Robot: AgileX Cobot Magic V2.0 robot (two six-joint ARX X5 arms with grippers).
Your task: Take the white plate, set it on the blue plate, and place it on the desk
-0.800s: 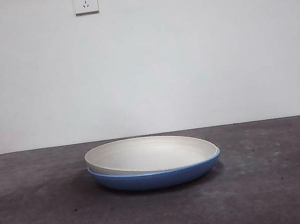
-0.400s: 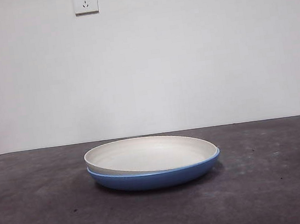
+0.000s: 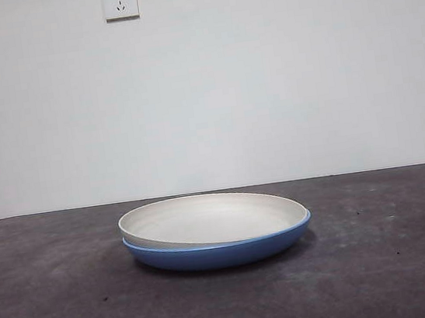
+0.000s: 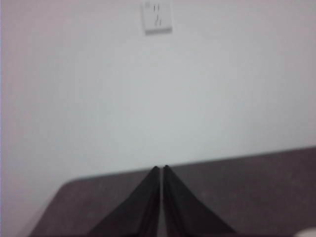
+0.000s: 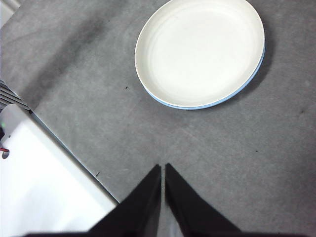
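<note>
White plate is sitting slightly tilted inside the blue plate near the middle of the desk, while the right gripper and left gripper are hanging clenched and empty, so stacking looks done and lifting it back onto the tabletop probably comes next.

You see only a thin rim of the blue plate from the right wrist; the white plate covers its inside. The left wrist view is blurred, and the wall socket's slots show only faintly.
</note>
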